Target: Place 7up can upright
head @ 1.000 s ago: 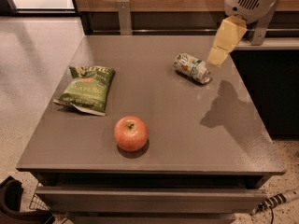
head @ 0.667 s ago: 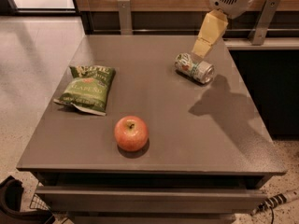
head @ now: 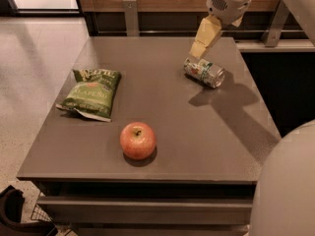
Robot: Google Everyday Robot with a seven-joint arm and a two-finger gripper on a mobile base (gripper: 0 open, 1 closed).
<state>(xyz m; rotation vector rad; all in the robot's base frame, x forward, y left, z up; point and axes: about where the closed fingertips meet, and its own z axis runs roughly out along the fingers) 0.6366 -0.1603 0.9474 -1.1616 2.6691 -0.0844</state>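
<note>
The 7up can (head: 204,72) lies on its side at the back right of the grey table (head: 147,107). It is silver with a white and green label and red marks. My gripper (head: 203,39) hangs just above and behind the can's left end, its pale yellow fingers (head: 206,32) pointing down and to the left. It does not touch the can and holds nothing.
A green chip bag (head: 91,93) lies flat at the left of the table. A red apple (head: 138,140) stands near the front middle. A wooden wall with metal rails runs behind the table. My arm's pale body (head: 290,191) fills the lower right corner.
My gripper has moved left across the table's back edge, from right of the can to above its left end. The can, bag and apple have not moved.
</note>
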